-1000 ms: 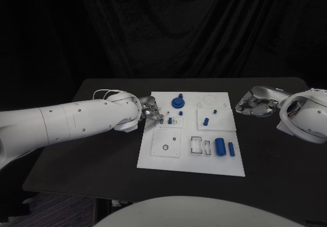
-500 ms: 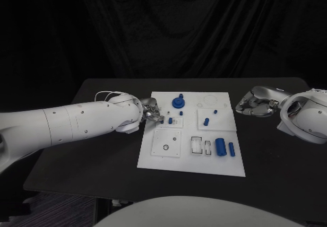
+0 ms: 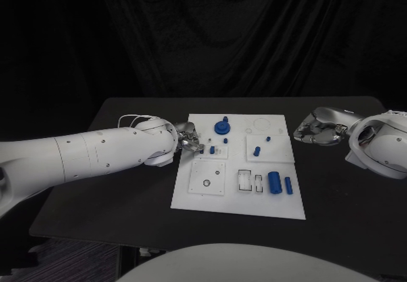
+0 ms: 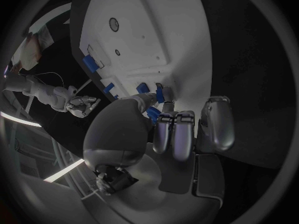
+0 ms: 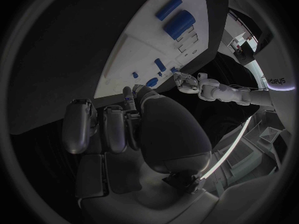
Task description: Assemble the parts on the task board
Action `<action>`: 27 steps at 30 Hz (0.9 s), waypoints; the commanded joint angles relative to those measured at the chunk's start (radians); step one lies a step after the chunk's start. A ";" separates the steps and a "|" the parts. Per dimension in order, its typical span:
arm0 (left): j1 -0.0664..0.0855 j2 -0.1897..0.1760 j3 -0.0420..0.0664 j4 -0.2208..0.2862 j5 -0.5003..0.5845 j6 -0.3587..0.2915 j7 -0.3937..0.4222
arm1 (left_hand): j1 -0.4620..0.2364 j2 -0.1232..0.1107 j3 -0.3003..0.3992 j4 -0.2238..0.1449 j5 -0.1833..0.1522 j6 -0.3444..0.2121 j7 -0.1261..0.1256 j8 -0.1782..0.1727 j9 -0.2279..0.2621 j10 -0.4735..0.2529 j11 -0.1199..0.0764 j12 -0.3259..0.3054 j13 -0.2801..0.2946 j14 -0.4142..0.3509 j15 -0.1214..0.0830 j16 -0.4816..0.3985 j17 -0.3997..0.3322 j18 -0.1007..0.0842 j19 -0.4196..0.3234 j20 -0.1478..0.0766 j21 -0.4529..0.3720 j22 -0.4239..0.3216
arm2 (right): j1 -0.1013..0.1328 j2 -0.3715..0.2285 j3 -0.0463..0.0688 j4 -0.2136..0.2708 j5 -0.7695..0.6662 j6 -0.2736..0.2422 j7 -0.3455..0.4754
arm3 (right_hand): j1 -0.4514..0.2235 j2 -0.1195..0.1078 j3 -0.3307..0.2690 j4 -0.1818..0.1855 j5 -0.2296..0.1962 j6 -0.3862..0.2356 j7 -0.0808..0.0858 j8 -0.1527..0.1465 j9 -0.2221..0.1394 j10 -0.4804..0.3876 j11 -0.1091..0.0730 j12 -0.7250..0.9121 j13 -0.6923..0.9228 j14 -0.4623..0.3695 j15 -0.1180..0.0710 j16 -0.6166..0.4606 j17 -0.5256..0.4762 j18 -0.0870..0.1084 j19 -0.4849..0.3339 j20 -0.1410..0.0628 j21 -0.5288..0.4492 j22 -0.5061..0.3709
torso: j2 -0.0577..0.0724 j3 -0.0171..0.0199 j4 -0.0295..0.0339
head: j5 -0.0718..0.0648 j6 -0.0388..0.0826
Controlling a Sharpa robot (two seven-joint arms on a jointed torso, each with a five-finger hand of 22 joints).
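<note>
**Left hand at the board's left edge, pinching a blue part**

The left hand sits at the left edge of the board, near its far corner, thumb and a finger closed on a small blue part. Other blue parts lie toward the board's right edge, the largest a cylinder. The right hand rests just off the right edge, fingers curled in, holding nothing. The counter is black, with dark curtain behind.
</note>
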 commanded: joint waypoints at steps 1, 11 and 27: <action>-0.011 0.001 -0.004 -0.002 -0.008 0.006 0.002 | -0.002 0.005 0.002 0.001 -0.001 0.000 -0.002 0.002 0.001 0.102 -0.002 0.002 0.261 0.106 -0.005 0.003 0.263 -0.001 -0.001 -0.001 -0.002 0.173 | -0.002 -0.002 0.001 0.002 0.000 0.000 -0.014 | -0.005 -0.002 0.005 0.000 0.005 0.003 0.003 -0.004 0.001 -0.006 0.002 -0.003 0.104 0.048 0.000 -0.005 0.016 0.019 -0.001 -0.004 -0.006 0.164 | 0.000 0.0002 -0.0004 | -0.001 0.000; -0.018 -0.005 -0.004 0.008 -0.009 0.013 0.001 | -0.002 0.006 0.002 0.000 0.000 0.000 -0.003 0.002 0.001 0.102 -0.002 0.002 0.261 0.106 -0.005 0.003 0.263 0.000 -0.002 -0.001 -0.004 0.172 | -0.002 -0.003 0.001 0.002 0.000 0.003 -0.016 | -0.005 -0.002 0.005 0.000 0.005 0.003 0.003 -0.004 0.001 -0.006 0.002 -0.003 0.104 0.048 0.000 -0.006 0.016 0.019 -0.001 -0.004 -0.006 0.164 | 0.000 -0.0004 -0.0003 | 0.000 0.000; -0.021 -0.016 -0.004 0.021 -0.009 0.025 -0.006 | -0.001 0.005 0.002 -0.004 0.002 -0.001 -0.003 0.002 0.002 0.102 -0.003 0.002 0.261 0.106 -0.005 0.003 0.263 0.000 -0.003 -0.001 -0.006 0.171 | -0.002 -0.002 0.001 0.001 0.000 0.009 -0.020 | -0.005 -0.002 0.006 0.000 0.005 0.003 0.003 -0.004 0.000 -0.007 0.002 -0.004 0.103 0.048 0.000 -0.007 0.015 0.019 -0.001 -0.004 -0.007 0.163 | 0.000 -0.0002 -0.0004 | 0.000 0.000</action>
